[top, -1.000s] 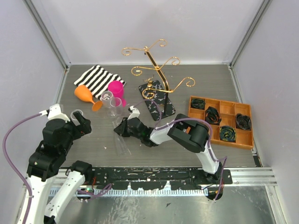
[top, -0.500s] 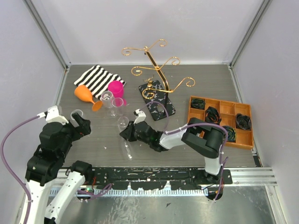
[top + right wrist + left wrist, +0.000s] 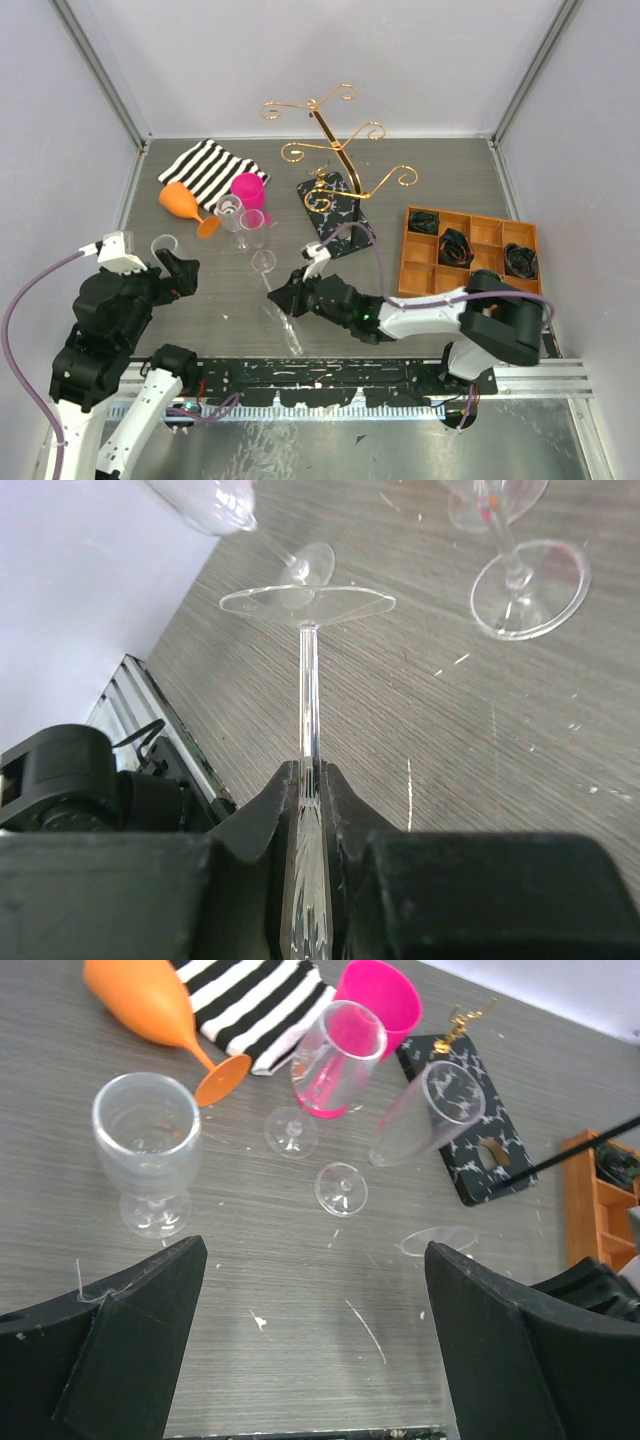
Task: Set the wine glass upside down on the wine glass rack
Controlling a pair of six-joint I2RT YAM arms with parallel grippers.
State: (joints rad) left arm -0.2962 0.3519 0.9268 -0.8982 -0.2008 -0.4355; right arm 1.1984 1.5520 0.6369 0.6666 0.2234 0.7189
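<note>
Table (image 3: pixel 440 185) carries rack (image 3: pixel 335 205), tray (image 3: pixel 404 255), cloth (image 3: pixel 205 168) and glasses (image 3: pixel 178 200).

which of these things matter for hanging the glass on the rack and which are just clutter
In the job: wine glass, held by its stem in the right gripper; gold rack.
Lying about: orange glass; pink cup; striped cloth; orange tray; short clear glass; two tall clear glasses.

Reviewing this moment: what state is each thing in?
clear wine glass: held by its stem, not on the rack
right gripper: shut on the stem
left gripper: open, empty
wine glass rack: upright, nothing hanging
orange wine glass: lying on its side
clear flutes: standing
short clear glass: upright
pink cup: upright
orange tray: black rolls in several compartments
</note>
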